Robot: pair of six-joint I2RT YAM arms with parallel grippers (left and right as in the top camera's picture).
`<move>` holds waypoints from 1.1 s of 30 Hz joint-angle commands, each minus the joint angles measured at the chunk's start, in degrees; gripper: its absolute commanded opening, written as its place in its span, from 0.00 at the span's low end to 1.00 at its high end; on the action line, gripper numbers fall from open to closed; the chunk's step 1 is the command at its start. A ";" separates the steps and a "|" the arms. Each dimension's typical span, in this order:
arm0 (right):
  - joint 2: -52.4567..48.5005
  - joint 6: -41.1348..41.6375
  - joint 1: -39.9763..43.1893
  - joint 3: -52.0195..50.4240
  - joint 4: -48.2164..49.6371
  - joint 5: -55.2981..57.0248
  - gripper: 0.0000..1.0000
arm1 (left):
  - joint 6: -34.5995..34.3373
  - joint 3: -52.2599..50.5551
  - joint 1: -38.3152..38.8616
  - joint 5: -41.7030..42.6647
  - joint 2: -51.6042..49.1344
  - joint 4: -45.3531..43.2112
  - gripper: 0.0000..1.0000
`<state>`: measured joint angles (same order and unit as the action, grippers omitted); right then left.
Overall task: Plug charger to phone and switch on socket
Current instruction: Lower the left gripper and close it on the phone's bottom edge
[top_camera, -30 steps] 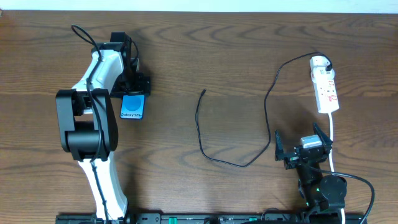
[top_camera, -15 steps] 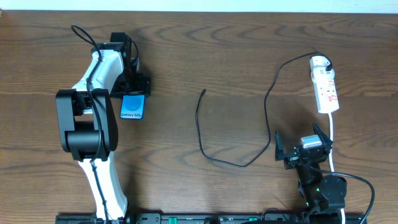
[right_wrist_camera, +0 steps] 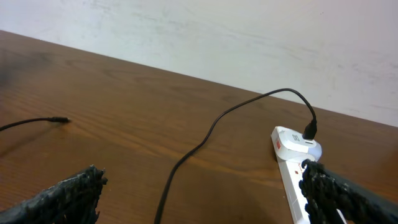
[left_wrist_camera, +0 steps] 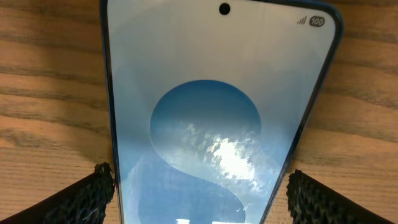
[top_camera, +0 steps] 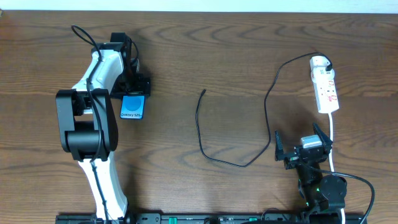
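Observation:
The phone [top_camera: 132,107] lies flat at the left with its blue screen up. It fills the left wrist view [left_wrist_camera: 211,112]. My left gripper [top_camera: 131,93] straddles its far end, and both fingers [left_wrist_camera: 199,193] press the phone's long edges. The charger [top_camera: 200,134] curves across the middle of the table. Its small tip [top_camera: 204,92] lies free, and its black plug [top_camera: 325,62] sits in the socket [top_camera: 325,90] at the far right. My right gripper [top_camera: 297,130] is open and empty just short of the socket [right_wrist_camera: 289,142]. The charger cable [right_wrist_camera: 205,137] runs just left of its fingers [right_wrist_camera: 202,193].
The socket's thick white cord [top_camera: 333,146] runs down the right edge past the right arm. A pale wall [right_wrist_camera: 249,37] stands behind the table's far edge. The left arm's body [top_camera: 87,118] lies along the left side.

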<state>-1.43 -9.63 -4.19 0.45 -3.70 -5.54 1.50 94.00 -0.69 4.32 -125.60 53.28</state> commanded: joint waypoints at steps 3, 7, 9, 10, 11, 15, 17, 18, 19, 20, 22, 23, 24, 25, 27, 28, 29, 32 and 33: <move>0.31 0.61 0.35 -0.13 -0.17 0.04 0.99 | 0.33 -0.57 -0.17 0.42 -0.44 -0.50 0.90; 0.31 0.59 0.35 -0.13 -0.17 0.04 0.99 | 0.33 -0.57 -0.17 0.81 -0.44 -1.42 0.90; 0.31 0.61 0.35 -0.13 -0.17 0.04 0.99 | 0.33 -0.57 -0.17 0.81 -0.46 -1.81 0.91; 0.31 0.61 0.35 -0.13 -0.17 0.04 0.99 | 0.35 -0.57 -0.17 0.81 -0.46 -1.97 0.90; 0.31 0.61 0.35 -0.13 -0.17 0.04 0.99 | 0.35 -0.57 -0.17 0.81 -0.46 -2.01 0.91; 0.31 0.61 0.35 -0.13 -0.17 0.04 0.99 | 0.33 -0.79 -0.17 0.85 -0.87 -1.99 0.90; 0.31 0.59 0.35 -0.13 -0.17 0.04 0.99 | 0.33 -1.09 -0.17 1.22 -1.22 -1.97 0.91; 0.31 0.61 0.35 -0.13 -0.17 0.04 0.99 | 0.33 -1.27 -0.17 1.53 -1.49 -1.92 0.90; 0.31 0.61 0.35 -0.13 -0.17 0.04 0.99 | 0.35 -1.60 -0.17 1.88 -1.81 -2.01 0.90; 0.31 0.59 0.35 -0.13 -0.17 0.04 0.99 | 0.35 -1.84 -0.17 2.10 -2.03 -2.01 0.91; 0.31 0.61 0.35 -0.13 -0.17 0.04 0.99 | 0.35 -2.08 -0.17 2.10 -2.71 -1.79 0.90; 0.31 0.59 0.35 -0.13 -0.17 0.04 0.99 | 0.35 -2.16 -0.17 2.10 -2.91 -1.70 0.90; 0.31 0.59 0.35 -0.13 -0.17 0.04 0.99 | 0.35 -2.40 -0.17 2.10 -2.91 -1.77 0.91; 0.31 0.59 0.35 -0.13 -0.17 0.04 0.99 | 0.37 -2.69 -0.17 2.08 -2.91 -1.92 0.91; 0.31 0.61 0.35 -0.13 -0.17 0.04 0.99 | 0.37 -2.82 -0.17 2.08 -2.91 -1.95 0.91; 0.31 0.61 0.35 -0.13 -0.17 0.04 0.99 | 0.37 -2.86 -0.17 2.10 -2.91 -1.97 0.91; 0.31 0.59 0.35 -0.13 -0.17 0.04 0.99 | 0.35 -2.86 -0.17 2.10 -2.91 -1.97 0.91; 0.31 0.59 0.35 -0.13 -0.17 0.04 0.99 | 0.35 -2.86 -0.17 2.10 -2.91 -1.97 0.90; 0.31 0.61 0.35 -0.13 -0.17 0.04 0.99 | 0.35 -2.86 -0.17 2.10 -2.91 -1.99 0.90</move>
<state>-1.43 -9.63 -4.19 0.45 -3.70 -5.54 1.52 93.12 -0.69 5.21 -126.02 50.96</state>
